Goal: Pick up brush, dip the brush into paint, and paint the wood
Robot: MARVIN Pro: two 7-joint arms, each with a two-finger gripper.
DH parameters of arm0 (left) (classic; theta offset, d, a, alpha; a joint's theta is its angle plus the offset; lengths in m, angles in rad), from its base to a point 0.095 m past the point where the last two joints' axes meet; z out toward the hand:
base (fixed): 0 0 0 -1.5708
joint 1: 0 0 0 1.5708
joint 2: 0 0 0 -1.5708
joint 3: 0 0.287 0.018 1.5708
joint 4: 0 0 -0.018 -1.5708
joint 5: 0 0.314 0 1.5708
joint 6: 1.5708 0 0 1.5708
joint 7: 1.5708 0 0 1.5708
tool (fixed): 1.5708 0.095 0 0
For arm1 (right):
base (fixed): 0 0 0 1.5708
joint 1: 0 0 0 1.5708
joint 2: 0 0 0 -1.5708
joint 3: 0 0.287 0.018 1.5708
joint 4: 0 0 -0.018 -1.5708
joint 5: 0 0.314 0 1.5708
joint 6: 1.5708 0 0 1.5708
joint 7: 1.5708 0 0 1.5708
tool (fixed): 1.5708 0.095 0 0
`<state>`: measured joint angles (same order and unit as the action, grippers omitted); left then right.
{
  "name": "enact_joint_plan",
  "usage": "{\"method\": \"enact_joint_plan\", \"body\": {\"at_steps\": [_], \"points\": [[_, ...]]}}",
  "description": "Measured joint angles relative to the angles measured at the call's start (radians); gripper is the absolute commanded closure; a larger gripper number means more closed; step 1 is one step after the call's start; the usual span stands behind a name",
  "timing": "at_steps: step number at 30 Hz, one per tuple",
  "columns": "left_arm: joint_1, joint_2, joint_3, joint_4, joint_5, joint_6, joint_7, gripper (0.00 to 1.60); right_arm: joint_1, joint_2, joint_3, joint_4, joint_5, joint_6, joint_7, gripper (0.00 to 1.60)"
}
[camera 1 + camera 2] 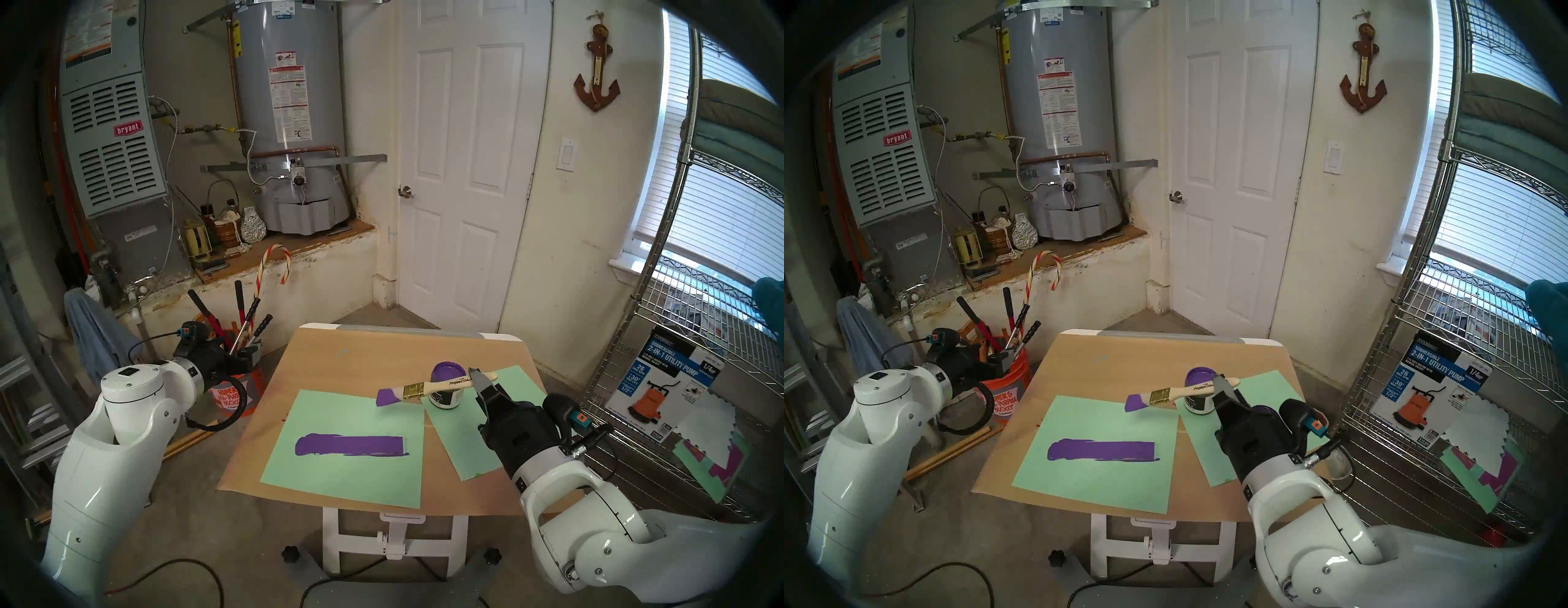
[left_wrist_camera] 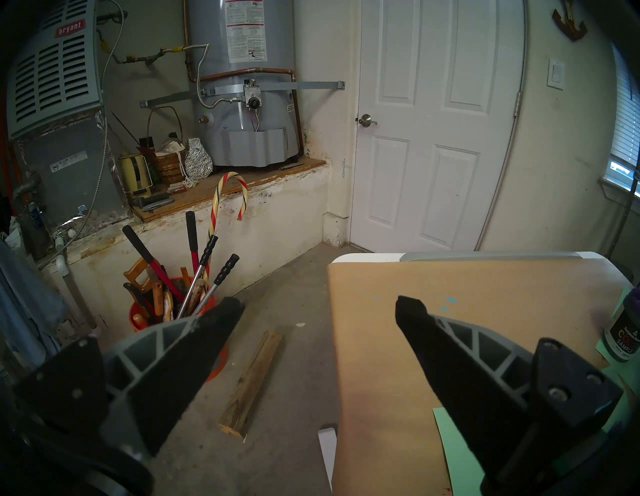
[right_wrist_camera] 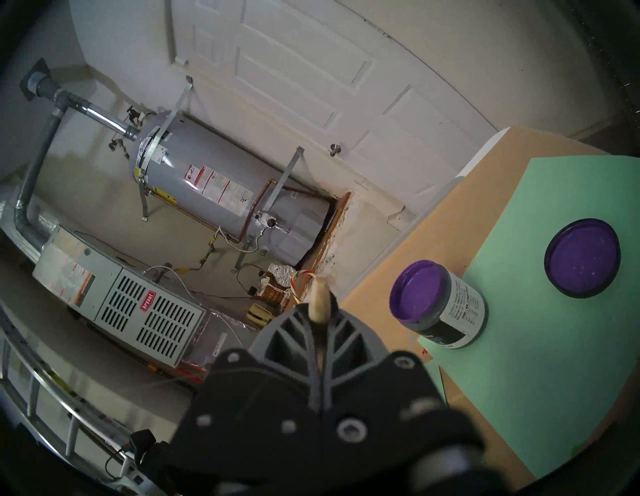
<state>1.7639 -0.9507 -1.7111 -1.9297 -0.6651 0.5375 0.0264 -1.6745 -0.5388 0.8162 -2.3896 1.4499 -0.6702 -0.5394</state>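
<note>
A: Starting from the table (image 1: 339,361): what is lying on it, and which way from the arms?

B: The big mint sheet (image 1: 331,475) is carrying the wood (image 1: 350,445), already coated purple, its long axis running left to right across the view. It is sitting below and to the left of the right gripper (image 1: 476,375).

A: And the left gripper (image 2: 318,311)?

B: It is hanging off the table's left edge, fingers spread wide apart and empty. The right one is nearer the work.

A: What is the right one doing?

B: Its jaws are pressing together on the brush (image 1: 441,385) handle. The brush is hovering roughly level, purple bristles pointing left over the sheet, handle crossing above the open paint (image 1: 447,373) jar.

A: So the next stroke?

B: I judge the bristles are needing to drop down and toward the robot onto the strip.
</note>
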Motion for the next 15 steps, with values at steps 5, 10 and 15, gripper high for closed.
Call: {"method": "enact_joint_plan", "body": {"at_steps": [5, 10, 15], "points": [[0.0, 0.0, 0.0, 0.0, 0.0, 0.0, 0.0, 0.0, -0.015, 0.028, 0.053, 0.002, 0.073, -0.048, 0.012, 1.6], [0.0, 0.0, 0.0, 0.0, 0.0, 0.0, 0.0, 0.0, -0.048, 0.08, 0.125, -0.002, 0.155, -0.12, 0.029, 1.6], [0.0, 0.0, 0.0, 0.0, 0.0, 0.0, 0.0, 0.0, -0.096, 0.142, 0.204, 0.011, 0.212, -0.196, 0.044, 1.6]]}}
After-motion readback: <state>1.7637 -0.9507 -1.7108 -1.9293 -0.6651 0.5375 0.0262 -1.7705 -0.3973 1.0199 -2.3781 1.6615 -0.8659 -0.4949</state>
